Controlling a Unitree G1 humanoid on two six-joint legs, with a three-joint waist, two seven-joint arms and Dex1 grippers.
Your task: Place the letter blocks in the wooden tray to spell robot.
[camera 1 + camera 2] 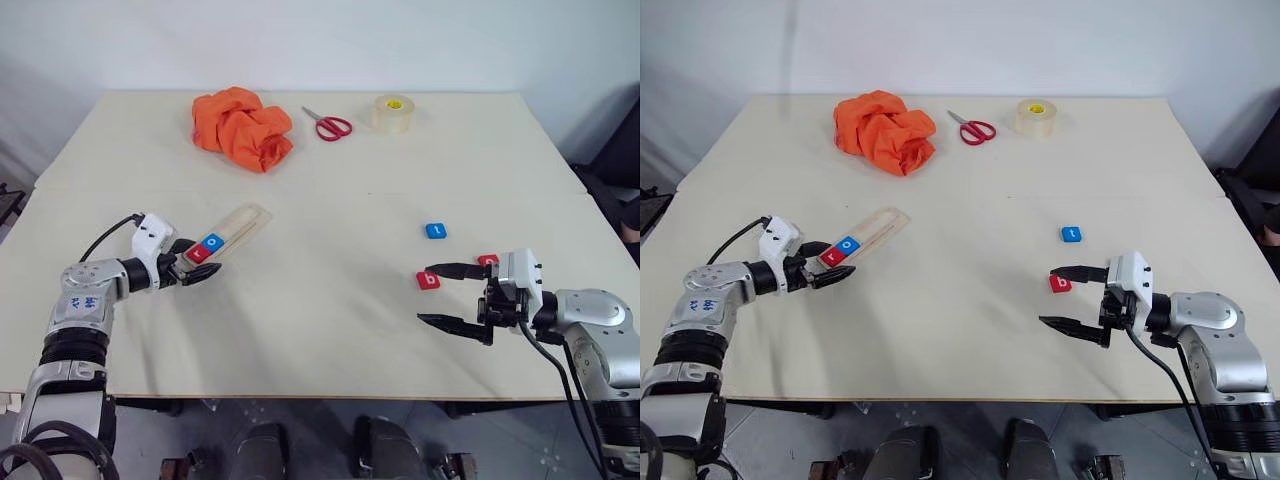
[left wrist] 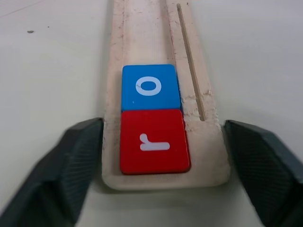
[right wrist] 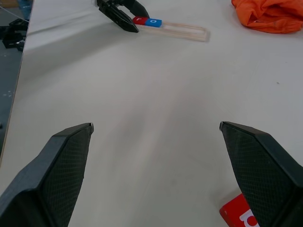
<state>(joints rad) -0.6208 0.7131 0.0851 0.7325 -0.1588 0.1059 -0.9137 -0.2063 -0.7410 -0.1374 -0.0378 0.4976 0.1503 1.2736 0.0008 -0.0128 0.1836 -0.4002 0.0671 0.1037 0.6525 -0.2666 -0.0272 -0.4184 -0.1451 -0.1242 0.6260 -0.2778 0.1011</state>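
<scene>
The wooden tray lies slantwise on the left of the table. A red r block sits at its near end with a blue o block right after it. My left gripper straddles that near end, one finger pressed against each side of the tray. On the right, my right gripper stands wide open and empty well above the table. A red b block lies beside its upper finger. Another red block peeks out behind the hand. A blue t block lies farther back.
A crumpled orange cloth, red-handled scissors and a roll of clear tape sit along the far side of the table. The table's front edge runs close below both hands.
</scene>
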